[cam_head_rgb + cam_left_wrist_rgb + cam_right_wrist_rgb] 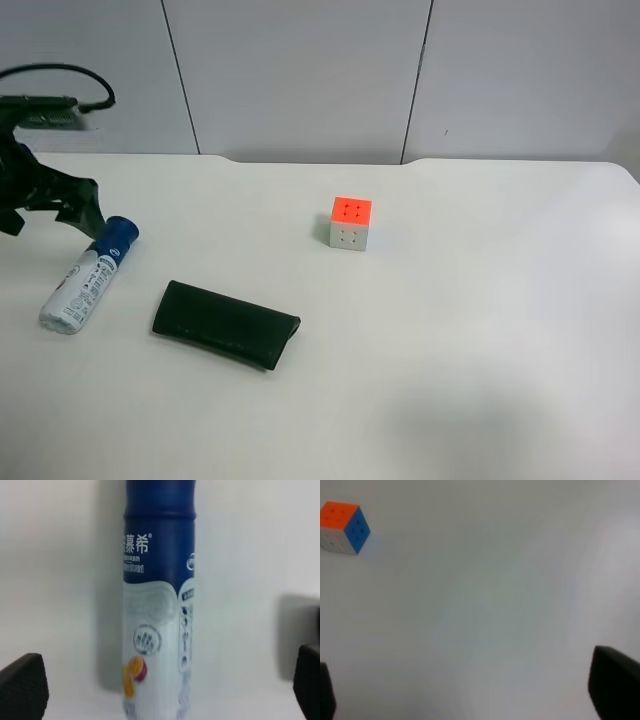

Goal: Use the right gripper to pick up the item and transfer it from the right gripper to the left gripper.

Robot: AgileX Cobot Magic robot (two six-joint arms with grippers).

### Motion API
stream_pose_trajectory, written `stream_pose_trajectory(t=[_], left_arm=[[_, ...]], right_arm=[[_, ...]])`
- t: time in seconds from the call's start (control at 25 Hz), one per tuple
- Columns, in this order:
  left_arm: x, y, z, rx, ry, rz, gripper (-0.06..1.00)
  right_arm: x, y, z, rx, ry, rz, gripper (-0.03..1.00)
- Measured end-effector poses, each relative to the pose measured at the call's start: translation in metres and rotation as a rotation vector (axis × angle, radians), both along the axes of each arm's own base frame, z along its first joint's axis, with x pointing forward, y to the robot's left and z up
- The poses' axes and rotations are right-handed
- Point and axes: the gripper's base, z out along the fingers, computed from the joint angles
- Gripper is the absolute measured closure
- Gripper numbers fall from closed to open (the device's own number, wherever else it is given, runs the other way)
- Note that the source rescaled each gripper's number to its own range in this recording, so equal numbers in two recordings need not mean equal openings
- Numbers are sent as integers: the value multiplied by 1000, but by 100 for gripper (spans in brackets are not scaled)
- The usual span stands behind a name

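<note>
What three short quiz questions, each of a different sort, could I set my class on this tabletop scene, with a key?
1. True or false: the bottle stands upright on the table.
2. Which thing lies nearest the bottle? A. the puzzle cube B. the dark case C. a plate
3. Fill in: the left gripper has its jaws ____ with the bottle below them, not clamped.

Key
1. False: it lies on its side.
2. B.
3. Open; the left wrist view shows both fingertips clear of the bottle. The right gripper is open too, over bare table.
</note>
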Motion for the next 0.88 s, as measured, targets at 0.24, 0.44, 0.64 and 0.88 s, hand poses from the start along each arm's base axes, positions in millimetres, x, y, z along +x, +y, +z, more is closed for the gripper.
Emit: stream_pose_trajectory(t=[0.24, 0.44, 0.64, 0.88], left_arm=[[-40, -2, 66, -10, -110, 6, -4], [-87, -3, 116, -12, -250, 4, -4], [-146, -4, 137, -23, -410, 25, -4], [-220, -6, 116, -33, -495, 35, -4]], right_arm=[[0, 0, 0, 0, 0, 0, -3], [0, 0, 0, 0, 0, 0, -3], [0, 0, 0, 0, 0, 0, -3], [0, 0, 0, 0, 0, 0, -3]])
